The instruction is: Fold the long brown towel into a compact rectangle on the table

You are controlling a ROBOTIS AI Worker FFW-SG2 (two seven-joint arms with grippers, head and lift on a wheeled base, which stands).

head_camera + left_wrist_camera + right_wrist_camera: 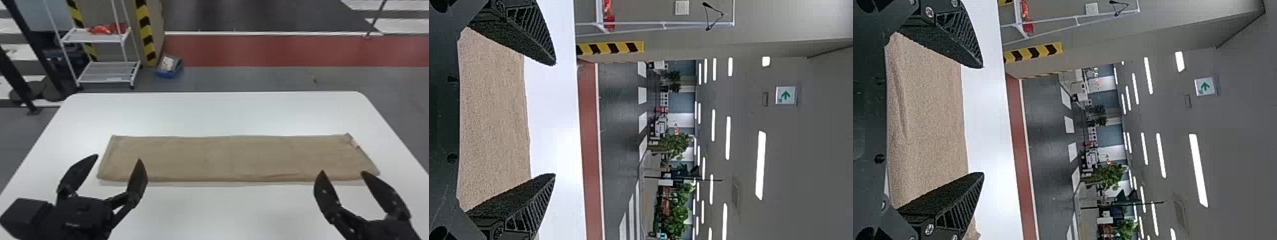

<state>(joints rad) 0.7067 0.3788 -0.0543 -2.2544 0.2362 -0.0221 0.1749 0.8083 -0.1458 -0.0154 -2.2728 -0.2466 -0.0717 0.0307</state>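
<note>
The brown towel [229, 158] lies flat as a long strip across the table, its long sides running left to right, with a small pale tag at its right end. My left gripper [118, 157] stands open by the towel's left end, and my right gripper [342, 172] is open near its right end; neither holds anything. In the left wrist view, towel [494, 120] shows behind the spread fingers of the left gripper [554, 120]. The right wrist view has the towel [928, 120], slightly creased, behind the parted fingers of the right gripper [983, 120].
The white table [223, 111] extends around the towel on all sides. Beyond its far edge stand a white wire shelf [100, 71] with red items on it and, on the floor, a blue box [169, 66]. A striped yellow-black post [146, 35] rises beside the shelf.
</note>
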